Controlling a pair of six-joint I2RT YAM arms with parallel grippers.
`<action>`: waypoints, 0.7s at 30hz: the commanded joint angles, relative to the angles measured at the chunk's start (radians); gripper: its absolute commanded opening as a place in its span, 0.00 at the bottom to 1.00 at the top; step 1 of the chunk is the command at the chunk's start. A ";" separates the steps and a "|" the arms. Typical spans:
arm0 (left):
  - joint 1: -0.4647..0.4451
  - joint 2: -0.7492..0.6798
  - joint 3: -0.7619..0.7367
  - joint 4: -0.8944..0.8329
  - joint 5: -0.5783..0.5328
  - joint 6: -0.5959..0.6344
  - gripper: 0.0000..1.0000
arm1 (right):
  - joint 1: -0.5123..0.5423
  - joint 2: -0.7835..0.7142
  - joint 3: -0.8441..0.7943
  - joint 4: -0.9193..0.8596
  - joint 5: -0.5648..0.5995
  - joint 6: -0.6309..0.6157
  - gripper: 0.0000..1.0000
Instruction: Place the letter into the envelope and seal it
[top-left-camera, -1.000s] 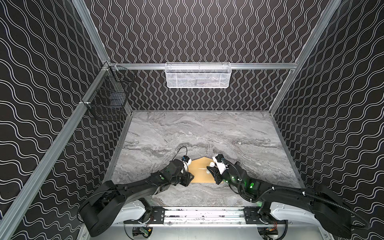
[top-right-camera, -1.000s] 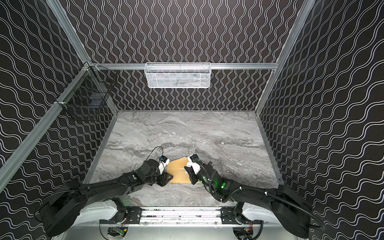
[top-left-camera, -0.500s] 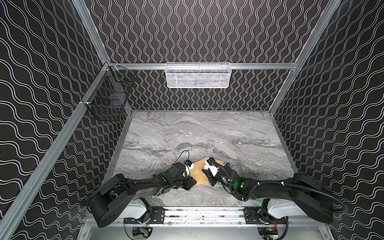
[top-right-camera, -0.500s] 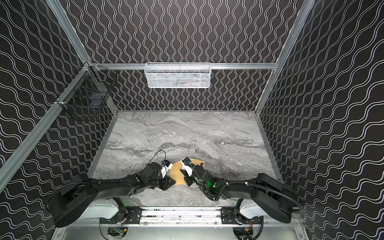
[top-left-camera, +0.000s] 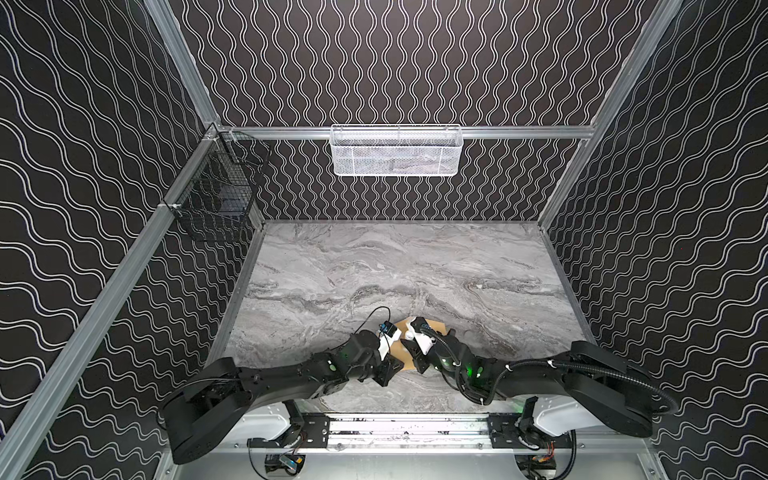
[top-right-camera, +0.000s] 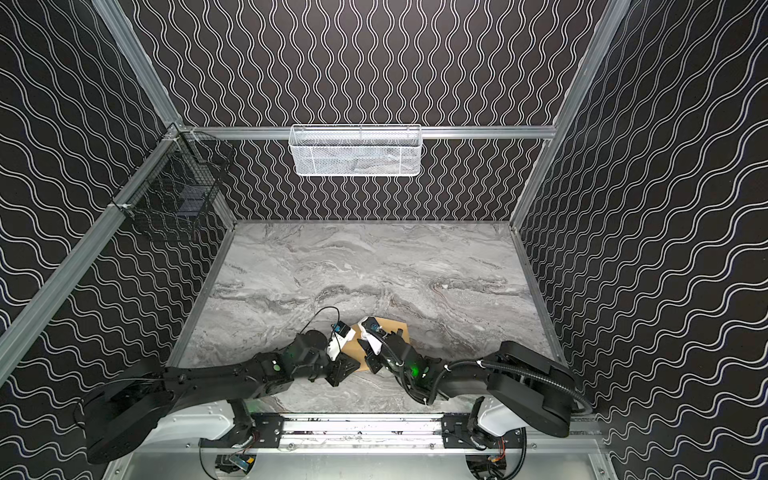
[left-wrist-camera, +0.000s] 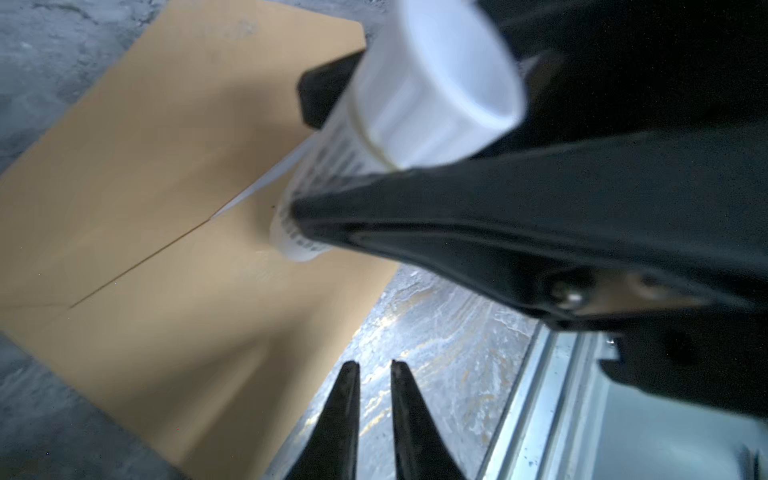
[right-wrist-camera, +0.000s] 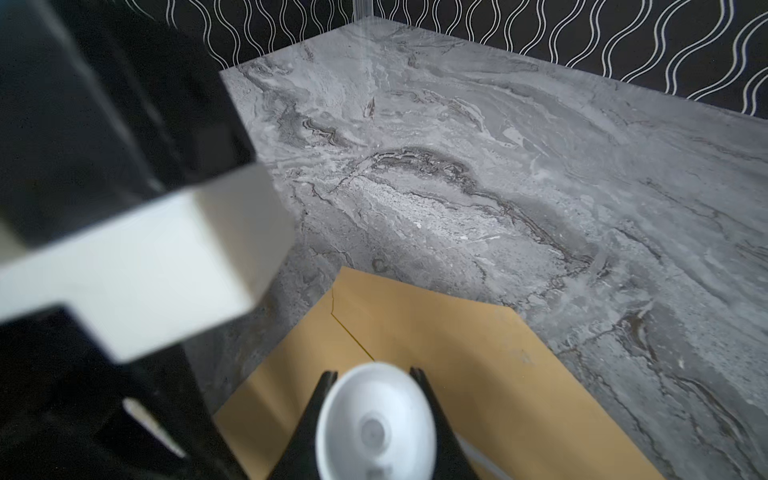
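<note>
**Your right gripper (right-wrist-camera: 374, 372) holds a white cylinder (right-wrist-camera: 376, 428) down on the envelope (left-wrist-camera: 166, 166)**

Its jaws clamp the cylinder, whose lower end sits by the fold. Your left gripper (left-wrist-camera: 375, 368), jaws nearly together and empty, hovers beside the envelope. The envelope lies flat at the middle of the front edge of the table (top-left-camera: 415, 270). Its fold line slants toward the far left corner and its open flap points to the back. The letter (left-wrist-camera: 266, 183) shows as a white sliver at the fold.
</note>
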 joint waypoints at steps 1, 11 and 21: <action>-0.003 0.043 0.006 0.033 -0.049 0.027 0.19 | 0.004 -0.008 -0.006 0.047 0.020 0.002 0.00; -0.004 0.061 -0.022 -0.024 -0.074 -0.013 0.16 | 0.040 0.104 0.052 0.036 0.053 -0.008 0.00; -0.005 0.131 -0.041 -0.048 -0.053 -0.087 0.13 | 0.046 0.164 0.025 0.041 0.129 0.013 0.00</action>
